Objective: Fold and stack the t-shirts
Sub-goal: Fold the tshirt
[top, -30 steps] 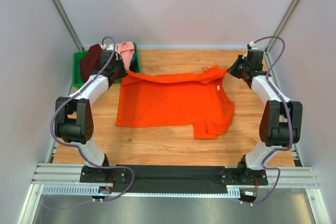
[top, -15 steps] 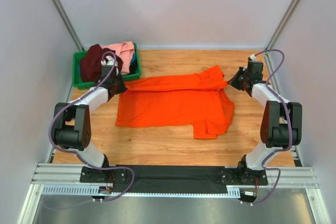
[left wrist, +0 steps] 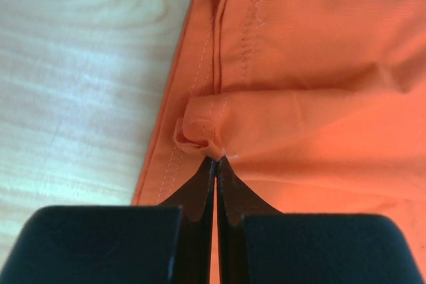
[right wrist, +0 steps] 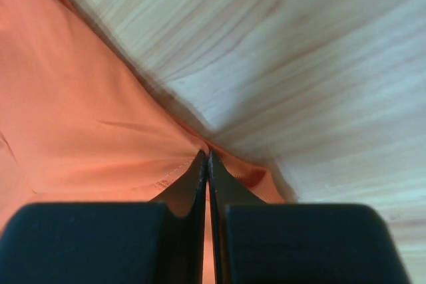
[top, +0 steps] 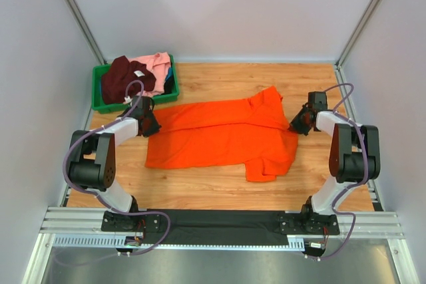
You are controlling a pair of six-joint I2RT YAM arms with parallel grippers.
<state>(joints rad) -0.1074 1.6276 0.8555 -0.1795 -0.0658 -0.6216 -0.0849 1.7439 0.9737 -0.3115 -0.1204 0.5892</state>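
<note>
Over at 10 o'clock the green bin (top: 106, 106) holds the maroon t-shirt (top: 123, 79) and the pink t-shirt (top: 158, 62), both waiting their turn. The action is mid-bench, where the orange t-shirt (top: 219, 141) lies spread on the wood.

The left pincer (top: 153, 127) is clamped tight on a small bunched nub of stitched edge at the shirt's 9 o'clock end, jaws pressed together on the cloth in the wrist view (left wrist: 216, 159). That's a thin bite: any sideways tug and that little roll could pop free, dropping the fold line on that side.

Across the middle, the far edge is doubled over in a band that looks loose and uneven. If the two arms travel at different rates, it will likely skew or crease.

At 3 o'clock the right pincer (top: 297, 126) is shut on the orange edge just above the bench (top: 213, 81), only a sliver of cloth between its tips (right wrist: 208, 153), so the slip risk is the same there.

The shirt's long axis runs from 9 to 3 o'clock, the right end tipped slightly toward 2. I'd judge the hem is on the left and the shoulders on the right, with one sleeve hanging toward 5 o'clock
</note>
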